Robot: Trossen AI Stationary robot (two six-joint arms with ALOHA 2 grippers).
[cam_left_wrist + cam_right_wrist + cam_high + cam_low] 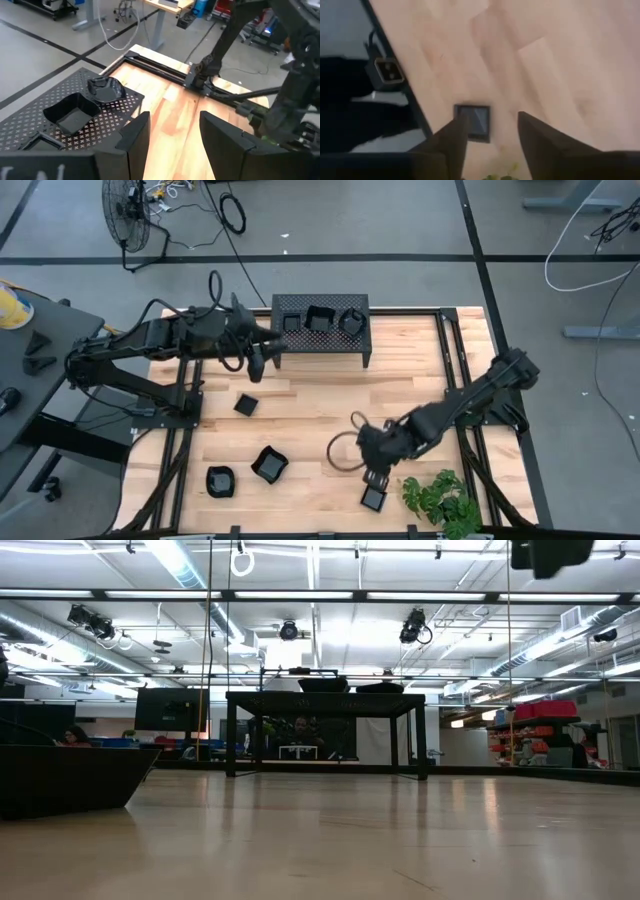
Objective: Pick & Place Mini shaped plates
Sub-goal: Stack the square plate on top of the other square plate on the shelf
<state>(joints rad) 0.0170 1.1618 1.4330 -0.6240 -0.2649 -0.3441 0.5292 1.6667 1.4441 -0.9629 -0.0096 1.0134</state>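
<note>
Pale wooden planks formed the table point(320, 400), smooth and lightly grained, with grey floor crossed by dark lines around it. At the far edge stood a black perforated-metal stand point(320, 327) on legs, its top a lattice of small cross-shaped holes in the left wrist view. Three mini shaped plates rested on it: a small square one point(291, 323), a deeper squarish one point(320, 317) and a wavy-edged one point(352, 321), all glossy black with raised rims. Four more lay on the wood: a small square dish point(245, 405), a larger crumpled-edged dish point(269, 464), a rounded dish point(220, 481) near the front left, and a square dish point(373, 498) by the front edge, beside a leafy green plant point(443, 500). The left gripper point(257, 366) hung high up at the left end of the stand, its dark fingers spread and empty. The right gripper point(374, 477) hovered well above the square dish by the plant, fingers parted with nothing between them.
</note>
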